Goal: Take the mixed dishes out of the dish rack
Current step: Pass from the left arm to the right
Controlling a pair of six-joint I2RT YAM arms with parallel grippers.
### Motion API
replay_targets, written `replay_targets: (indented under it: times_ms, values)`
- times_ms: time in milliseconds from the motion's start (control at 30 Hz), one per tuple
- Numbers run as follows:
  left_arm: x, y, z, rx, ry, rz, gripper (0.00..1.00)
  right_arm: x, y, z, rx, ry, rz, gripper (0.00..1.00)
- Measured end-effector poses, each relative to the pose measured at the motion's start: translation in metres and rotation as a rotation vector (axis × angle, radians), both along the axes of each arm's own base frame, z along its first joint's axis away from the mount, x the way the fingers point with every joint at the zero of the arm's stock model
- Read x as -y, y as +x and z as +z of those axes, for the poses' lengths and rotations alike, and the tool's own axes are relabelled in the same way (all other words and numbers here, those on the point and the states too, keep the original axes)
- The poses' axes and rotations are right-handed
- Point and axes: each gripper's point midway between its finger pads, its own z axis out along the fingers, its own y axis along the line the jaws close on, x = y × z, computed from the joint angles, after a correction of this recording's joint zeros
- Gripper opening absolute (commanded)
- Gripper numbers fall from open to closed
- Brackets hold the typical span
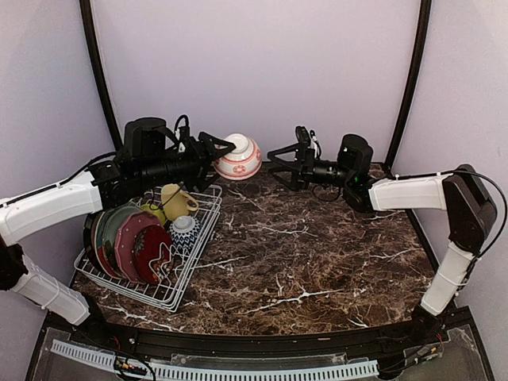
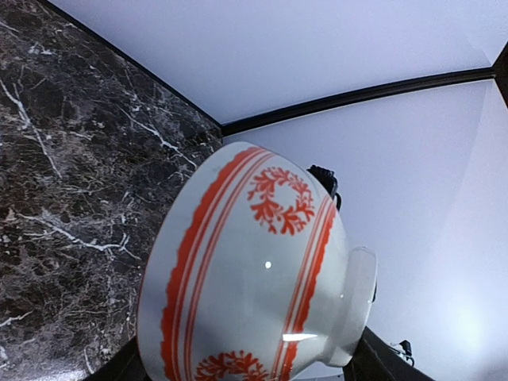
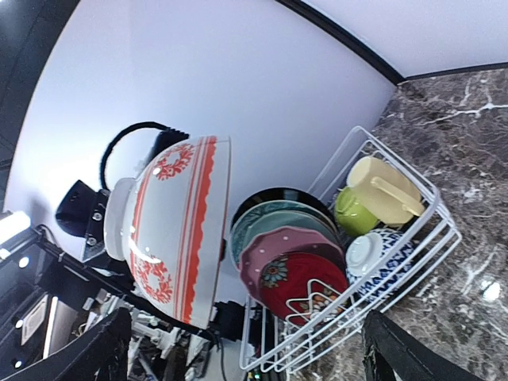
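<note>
Red-white bowl (image 1: 238, 158), upside down over the desk (image 1: 317, 254), clear of the dish rack (image 1: 171, 295), gripped by left tool (image 1: 221, 153); right tool (image 1: 272, 163) spread wide, empty, facing it from nearby

Before me lay a dark marble-patterned tabletop (image 1: 317, 254), veined in white. Pale lilac walls (image 1: 254, 63) enclosed it, and black poles (image 1: 97, 63) rose at its back corners.
</note>
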Motion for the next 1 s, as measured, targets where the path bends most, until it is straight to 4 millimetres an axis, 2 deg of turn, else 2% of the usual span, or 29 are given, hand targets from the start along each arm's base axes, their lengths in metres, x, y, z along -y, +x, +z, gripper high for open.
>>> replay_targets:
  times_ms: [200,367,533,800,1000]
  values:
    - [0.02,0.004,0.011,0.024,-0.117,-0.069,0.37,-0.002,-0.006,0.031,0.005,0.164,0.06,0.94]
    - [0.032,0.007,0.02,0.031,-0.203,-0.111,0.37,-0.001,-0.013,0.06,0.005,0.278,0.101,0.82]
    - [0.043,0.009,0.023,0.02,-0.275,-0.151,0.36,-0.007,-0.01,0.065,-0.069,0.321,0.127,0.76]
    - [0.053,0.008,0.029,0.013,-0.367,-0.196,0.36,-0.009,-0.007,0.081,-0.144,0.37,0.144,0.57]
    - [0.055,0.008,0.033,0.007,-0.411,-0.208,0.36,-0.011,-0.008,0.093,-0.177,0.406,0.157,0.39]
